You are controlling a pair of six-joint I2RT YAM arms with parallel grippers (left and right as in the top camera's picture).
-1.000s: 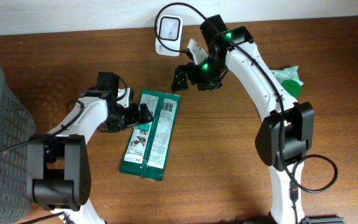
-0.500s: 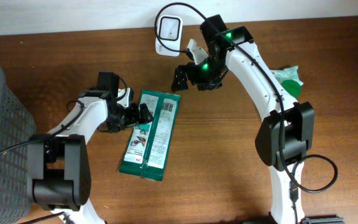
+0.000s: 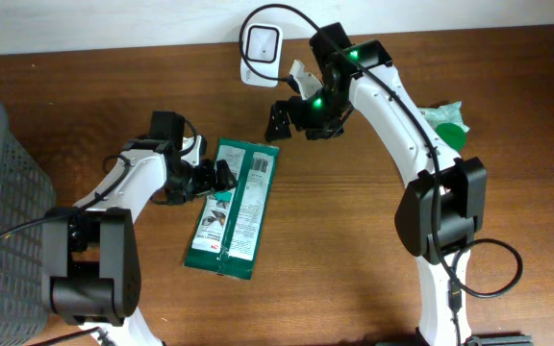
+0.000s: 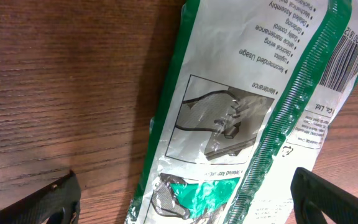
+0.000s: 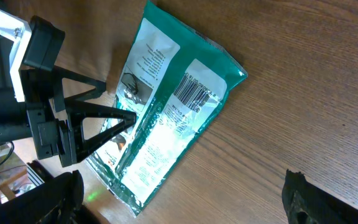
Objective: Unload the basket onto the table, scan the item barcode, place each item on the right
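Packet (image 3: 232,207) lies flat on the desk (image 3: 354,240), with its barcode (image 3: 260,165) face up at the far end. At the packet's left edge, the left claw (image 3: 219,181) stands wide and empty. The scanner (image 3: 261,45) sits beyond the packet. Just beside it, the right claw (image 3: 279,120) hangs wide and empty. You will find nothing has moved over the last second, so treat the scan as not yet begun.
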